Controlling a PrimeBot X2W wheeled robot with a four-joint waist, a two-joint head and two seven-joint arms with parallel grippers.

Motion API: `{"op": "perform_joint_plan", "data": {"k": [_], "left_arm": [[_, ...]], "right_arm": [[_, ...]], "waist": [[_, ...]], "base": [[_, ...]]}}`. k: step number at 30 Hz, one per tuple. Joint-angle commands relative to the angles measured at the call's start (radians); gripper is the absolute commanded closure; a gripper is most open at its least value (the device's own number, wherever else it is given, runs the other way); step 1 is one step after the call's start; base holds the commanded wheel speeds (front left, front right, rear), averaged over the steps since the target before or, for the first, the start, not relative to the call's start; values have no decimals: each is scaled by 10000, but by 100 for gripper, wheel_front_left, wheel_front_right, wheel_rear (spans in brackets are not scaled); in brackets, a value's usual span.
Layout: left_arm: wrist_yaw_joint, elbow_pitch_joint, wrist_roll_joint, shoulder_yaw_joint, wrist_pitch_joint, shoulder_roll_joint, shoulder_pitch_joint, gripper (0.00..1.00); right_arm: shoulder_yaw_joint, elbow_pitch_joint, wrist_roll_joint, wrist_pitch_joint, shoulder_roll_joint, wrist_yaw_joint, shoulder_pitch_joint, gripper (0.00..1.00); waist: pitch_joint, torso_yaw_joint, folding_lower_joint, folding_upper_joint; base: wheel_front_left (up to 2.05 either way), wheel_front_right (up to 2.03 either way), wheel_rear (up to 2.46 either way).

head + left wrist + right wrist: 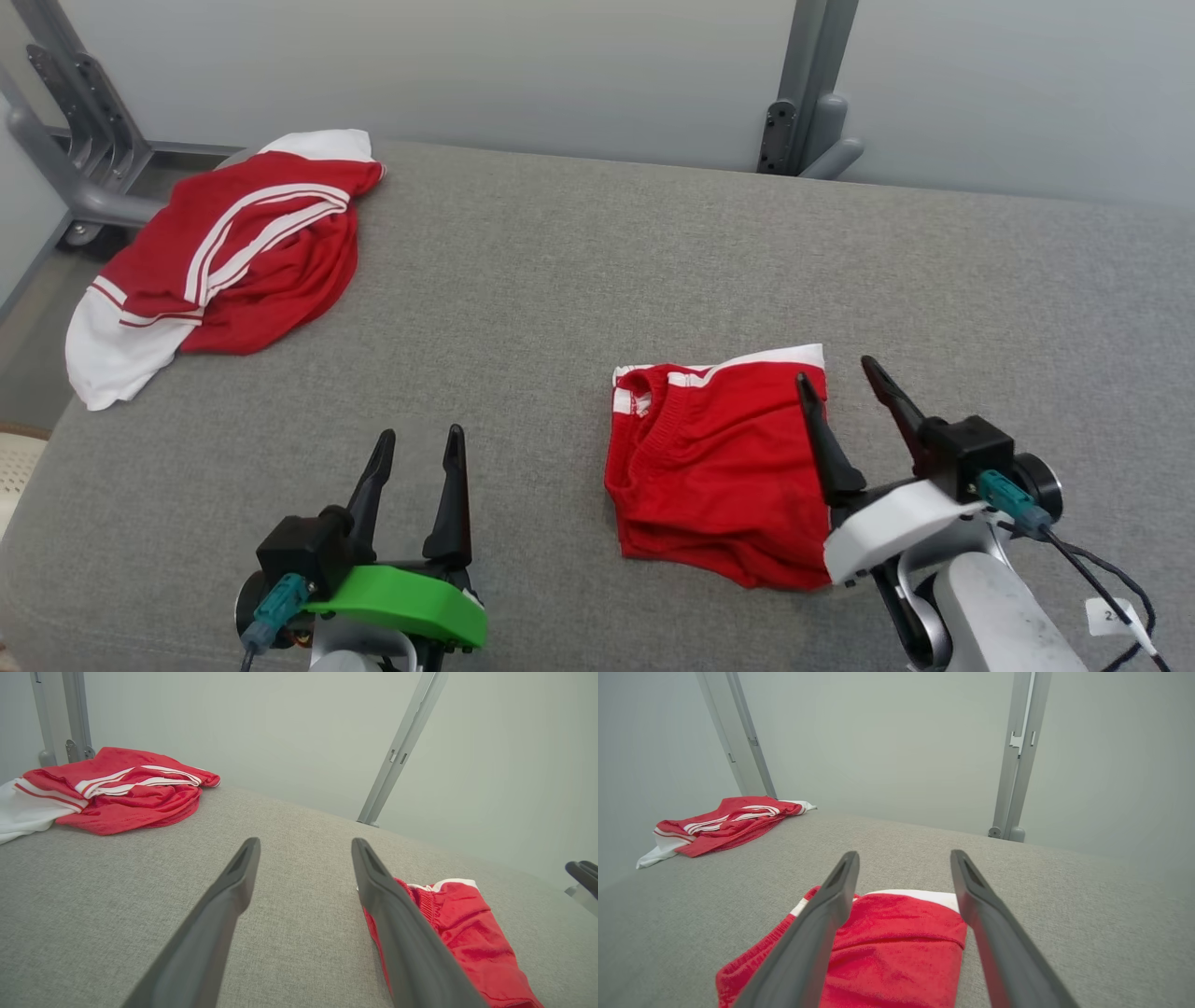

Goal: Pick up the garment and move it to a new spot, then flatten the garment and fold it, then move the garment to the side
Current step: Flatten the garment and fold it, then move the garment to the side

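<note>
A folded red garment (719, 467) with white trim lies flat on the grey fabric table (560, 280), right of the middle. It also appears in the left wrist view (467, 933) and the right wrist view (901, 952). My right gripper (836, 371) is open and hovers over the garment's right edge, its fingers (817, 933) astride the cloth with nothing between them. My left gripper (420, 432) is open at the lower left, above bare table, well to the left of the garment. Its spread jaws (304, 842) hold nothing.
A second red and white striped garment (233, 252) lies crumpled at the table's far left corner, partly hanging over the edge. Grey metal frame posts (803, 93) stand behind the table against the pale wall, with more framing at the far left (75, 159).
</note>
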Motion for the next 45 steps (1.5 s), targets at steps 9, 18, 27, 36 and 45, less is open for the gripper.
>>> {"op": "perform_joint_plan", "data": {"k": [9,18,27,36,45], "left_arm": [[72,46,517,174,-1,16,134,0],[23,-106,807,539,-1,16,622,0],[34,-226,888,724,-1,16,903,0],[2,-182,941,700,-1,16,821,0],[-30,-76,1002,744,-1,16,640,0]], "right_arm": [[-1444,-1501,54,-31,-21,-1,1450,0],[-1926,-2589,349,-31,-21,-1,2447,0],[-2165,-2912,638,-31,-22,-1,2925,0],[-2221,-2857,760,-31,-20,-1,2942,0],[-2179,-2773,769,-31,-20,-1,2870,0]], "waist": [[-236,-453,0,0],[-345,-626,0,0],[-436,-675,0,0],[-469,-757,0,0],[-478,-806,0,0]], "base": [[0,0,0],[0,0,0],[0,0,0],[0,0,0],[0,0,0]]}}
